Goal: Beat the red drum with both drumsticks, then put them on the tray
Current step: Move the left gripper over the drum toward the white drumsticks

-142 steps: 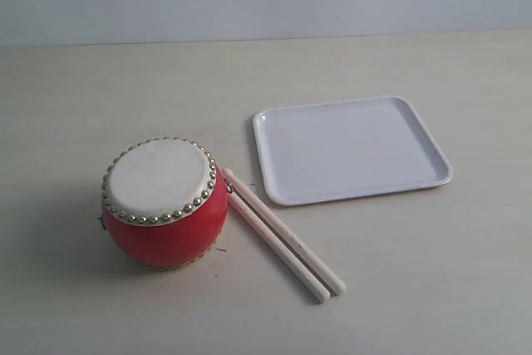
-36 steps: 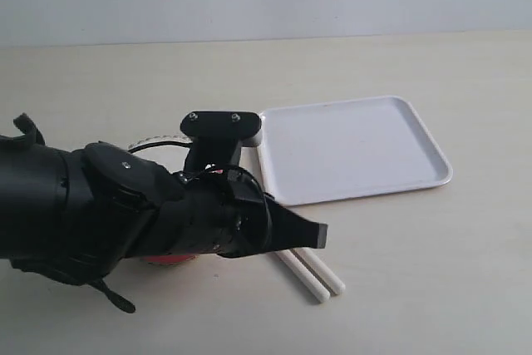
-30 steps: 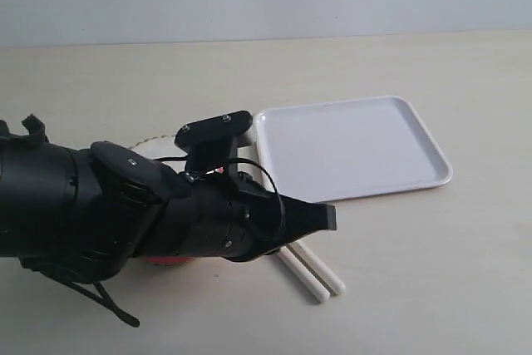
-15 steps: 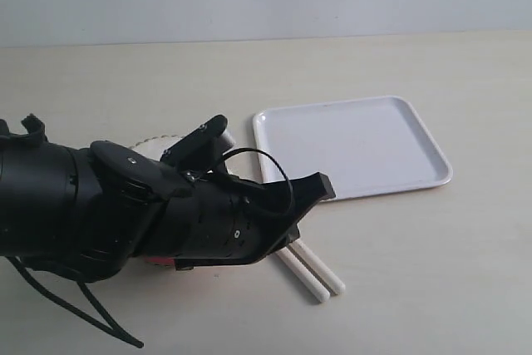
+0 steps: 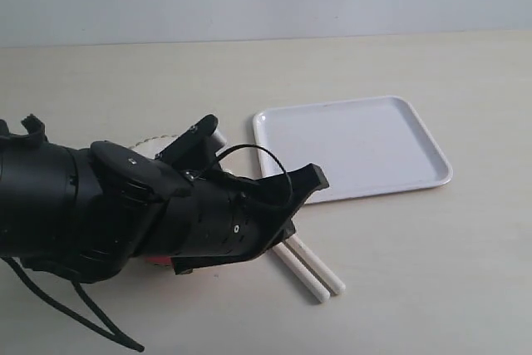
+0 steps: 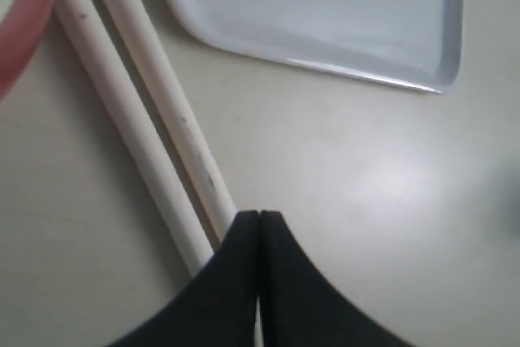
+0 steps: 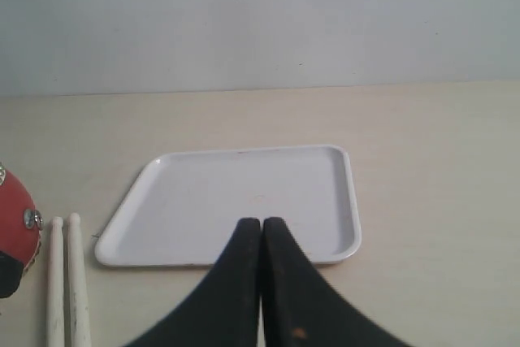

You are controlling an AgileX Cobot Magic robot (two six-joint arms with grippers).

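Observation:
The red drum is almost wholly hidden behind my black left arm; only a sliver of red and a bit of its pale top show. Its red side also appears in the left wrist view and the right wrist view. The two drumsticks lie side by side on the table between drum and tray. My left gripper is shut and empty, hovering over the sticks' middle; its tip sits just above one stick. My right gripper is shut and empty, facing the tray, with the drumsticks off to its side.
The beige table runs back to a pale wall. The tray holds nothing. My left arm's bulk fills the front left of the exterior view. The right arm does not show in that view.
My left arm came in over the drum, then rolled its wrist; the shut tip came down low above the sticks, by the tray's near corner. The sticks, drum and tray stayed put.

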